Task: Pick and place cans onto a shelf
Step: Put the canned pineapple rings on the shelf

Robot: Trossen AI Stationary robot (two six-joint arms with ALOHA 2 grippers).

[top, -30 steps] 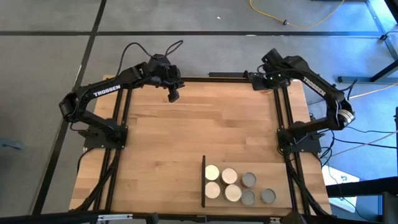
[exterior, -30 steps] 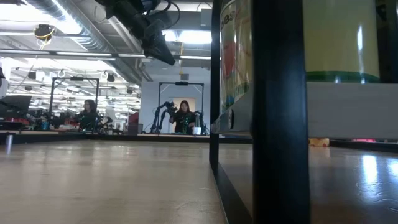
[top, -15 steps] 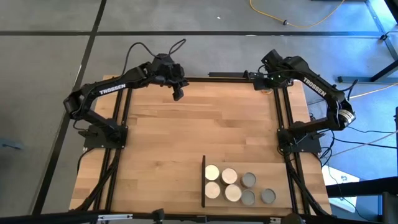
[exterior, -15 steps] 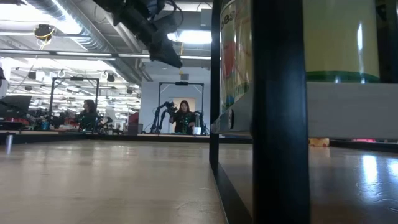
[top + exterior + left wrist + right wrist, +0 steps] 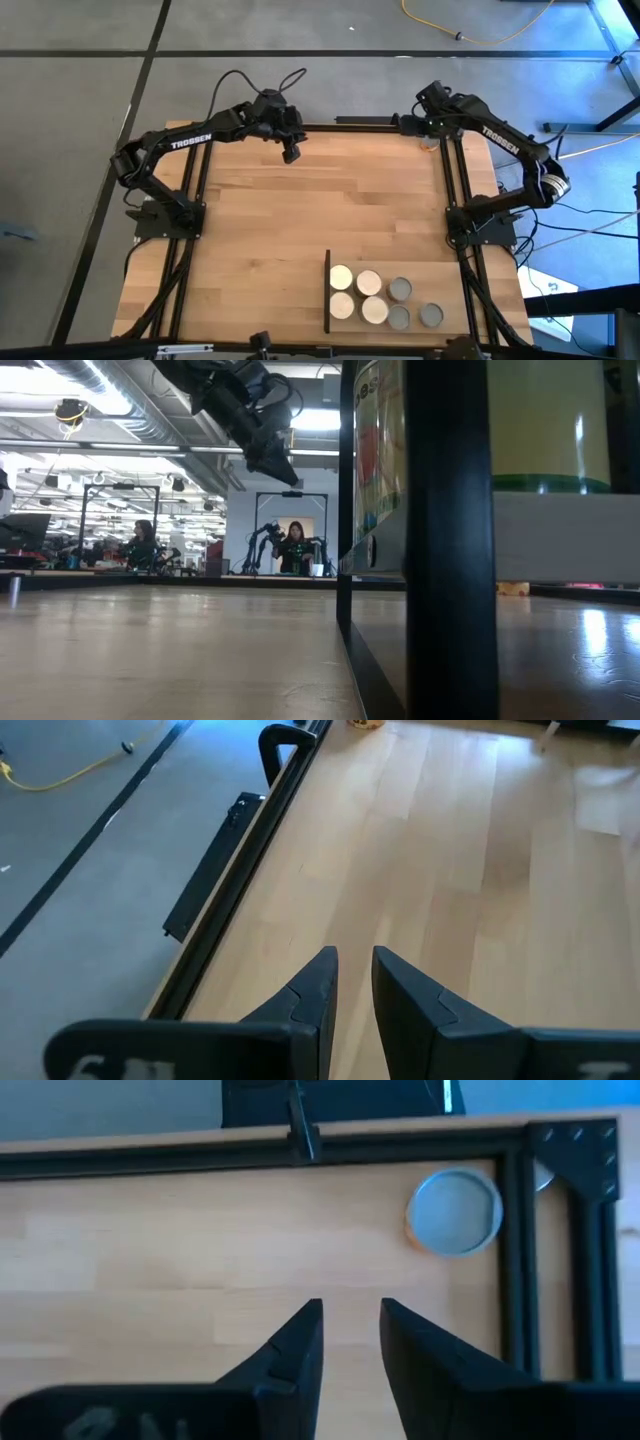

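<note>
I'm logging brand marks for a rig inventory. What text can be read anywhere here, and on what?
"TROSSEN": white letters on the left arm, high view.
"TROSSEN": white letters on the right arm, high view.
Can label beside the black post, low view: coloured print, too blurred to read.
Nothing else is legible.

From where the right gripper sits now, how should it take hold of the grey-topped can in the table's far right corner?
Grip the grey-topped can across its round side wall, coming straight down from above. It stands upright, its flat top facing up, tucked into the corner of the black frame, so a sideways approach looks blocked. The right gripper is open, empty and close by.
</note>
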